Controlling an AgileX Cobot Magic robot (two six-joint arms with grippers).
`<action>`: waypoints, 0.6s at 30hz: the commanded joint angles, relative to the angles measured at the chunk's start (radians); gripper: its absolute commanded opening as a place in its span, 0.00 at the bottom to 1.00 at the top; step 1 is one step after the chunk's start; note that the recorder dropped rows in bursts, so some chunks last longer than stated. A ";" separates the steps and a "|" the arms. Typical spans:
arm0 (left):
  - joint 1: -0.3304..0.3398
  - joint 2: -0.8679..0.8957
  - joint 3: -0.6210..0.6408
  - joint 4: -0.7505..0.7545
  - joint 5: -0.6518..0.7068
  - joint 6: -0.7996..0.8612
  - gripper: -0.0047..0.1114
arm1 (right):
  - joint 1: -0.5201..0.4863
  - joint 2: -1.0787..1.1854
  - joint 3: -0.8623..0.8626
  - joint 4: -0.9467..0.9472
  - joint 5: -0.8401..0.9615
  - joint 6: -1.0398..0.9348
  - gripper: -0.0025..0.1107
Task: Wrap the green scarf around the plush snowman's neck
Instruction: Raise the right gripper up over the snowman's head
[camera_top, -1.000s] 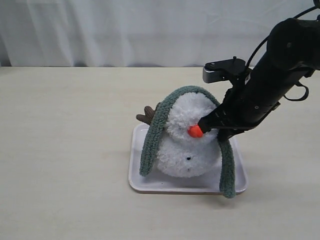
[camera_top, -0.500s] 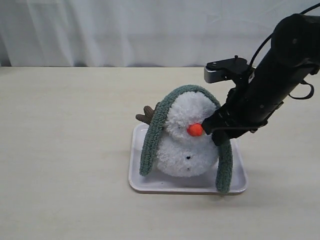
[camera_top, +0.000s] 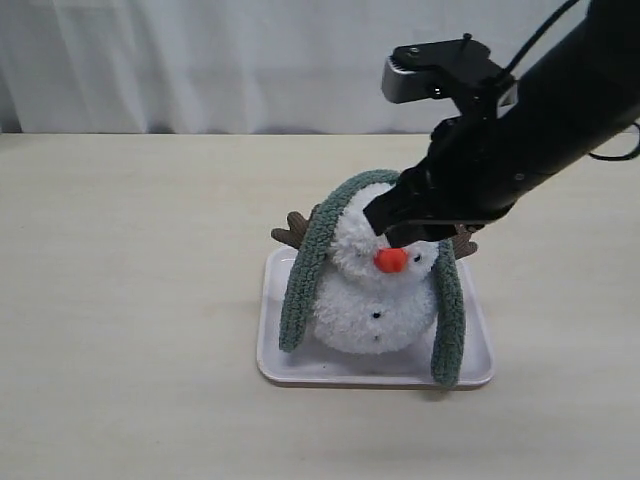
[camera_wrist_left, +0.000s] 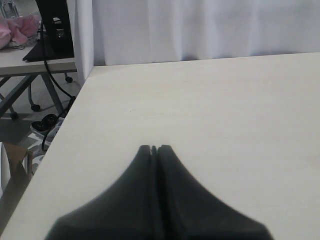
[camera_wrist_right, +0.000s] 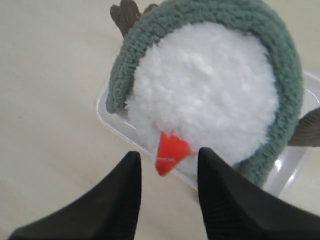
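The pale tabletop (camera_top: 130, 300) carries a white tray (camera_top: 275, 365), and the plush snowman (camera_top: 375, 300) sits upright in the tray, facing the exterior camera. The green scarf (camera_top: 300, 290) lies over the top of the snowman's head like a hood. One end hangs down each side of the body to the tray, and the end on the right of the exterior view reaches its front rim. The scarf is not yet at the neck (camera_top: 360, 275), which shows bare white in front.

The right end effector (camera_wrist_right: 169, 152) hovers just in front of the face and above it. Its jaws are moderately apart and hold nothing. In the wrist view the orange nose (camera_top: 390, 260) sits in line with the gap, apparently untouched. The left end effector (camera_wrist_left: 155, 148) is closed and empty over bare tabletop, well away from the tray.

The task seems to be between grasps: the scarf is draped but not wrapped. The next move probably means taking one hanging end and carrying it across the front at the crease under the head. The loop would also have to slide down off the crown. The jaws should avoid the nose, and the pull should be gentle, since the light toy could tip.
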 joint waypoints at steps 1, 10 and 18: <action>0.001 -0.003 0.004 -0.001 -0.011 -0.002 0.04 | 0.109 0.081 -0.095 -0.122 -0.012 0.115 0.33; 0.001 -0.003 0.004 -0.001 -0.011 -0.002 0.04 | 0.164 0.248 -0.246 -0.564 -0.075 0.518 0.21; 0.001 -0.003 0.004 -0.001 -0.011 -0.002 0.04 | 0.164 0.315 -0.246 -0.658 -0.231 0.518 0.06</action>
